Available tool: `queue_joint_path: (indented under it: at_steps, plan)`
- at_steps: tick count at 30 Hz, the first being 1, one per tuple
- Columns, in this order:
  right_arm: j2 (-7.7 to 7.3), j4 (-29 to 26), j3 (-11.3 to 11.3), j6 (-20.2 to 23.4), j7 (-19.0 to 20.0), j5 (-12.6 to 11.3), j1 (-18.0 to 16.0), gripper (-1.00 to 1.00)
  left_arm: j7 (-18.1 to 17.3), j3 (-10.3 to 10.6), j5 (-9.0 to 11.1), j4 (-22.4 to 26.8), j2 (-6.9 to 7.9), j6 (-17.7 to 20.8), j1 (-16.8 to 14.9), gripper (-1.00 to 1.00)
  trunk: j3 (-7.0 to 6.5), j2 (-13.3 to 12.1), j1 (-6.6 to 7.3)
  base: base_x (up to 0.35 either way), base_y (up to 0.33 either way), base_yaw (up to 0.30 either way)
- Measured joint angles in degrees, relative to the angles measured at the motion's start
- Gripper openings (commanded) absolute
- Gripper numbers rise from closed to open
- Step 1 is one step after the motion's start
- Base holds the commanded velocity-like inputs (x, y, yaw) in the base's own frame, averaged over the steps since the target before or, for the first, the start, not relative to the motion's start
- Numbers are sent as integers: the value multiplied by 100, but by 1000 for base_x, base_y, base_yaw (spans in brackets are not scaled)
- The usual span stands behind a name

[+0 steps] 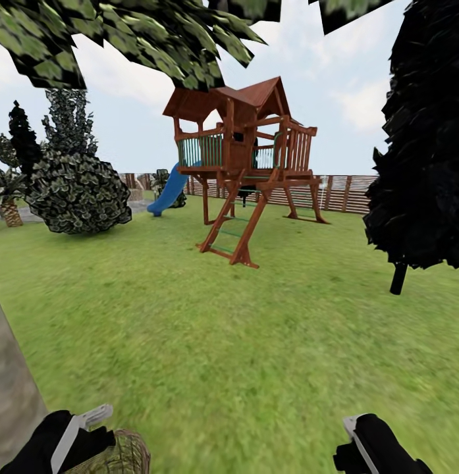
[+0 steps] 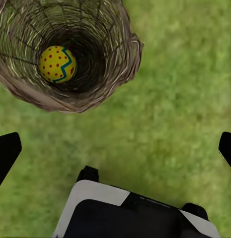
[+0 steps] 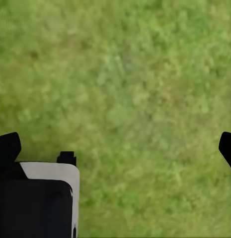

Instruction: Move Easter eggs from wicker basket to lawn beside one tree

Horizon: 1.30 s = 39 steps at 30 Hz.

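One yellow, red-dotted, blue-zigzagged Easter egg [image 2: 57,64] inside round brown woven-twig wicker basket [image 2: 113,74], upright on green grass lawn [image 2: 165,124].

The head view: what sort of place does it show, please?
Most likely a home garden or backyard: a grass lawn, a wooden play tower with a blue slide, and a slatted wooden fence behind.

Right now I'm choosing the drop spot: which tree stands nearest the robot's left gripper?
The thick mottled grey-brown trunk beside the left gripper; the black-leaved thin-trunked tree stands far off to the right.
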<state>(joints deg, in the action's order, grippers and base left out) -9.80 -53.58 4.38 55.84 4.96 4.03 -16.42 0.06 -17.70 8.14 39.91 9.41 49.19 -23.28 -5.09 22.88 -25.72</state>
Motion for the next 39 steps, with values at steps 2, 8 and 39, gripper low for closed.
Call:
queue_joint_path:
  at_steps: [2, 8, 39]
  plan:
    - [5, 1, 5, -1, 0, 5, 0, 100, 0, -1, 1, -1, 0, 6, 0, 100, 0, 0, -1, 258, 88, 0]
    - [7, 3, 7, -3, 1, 6, 0, 100, -4, -9, 10, -3, -1, 5, 0, 100, 0, -1, -3, 68, 249, 0]
    - [-8, -5, -18, 0, 0, -4, 0, 100, 49, -6, -24, -13, -31, -31, 0, 100, 0, -1, -3, 105, 113, 0]
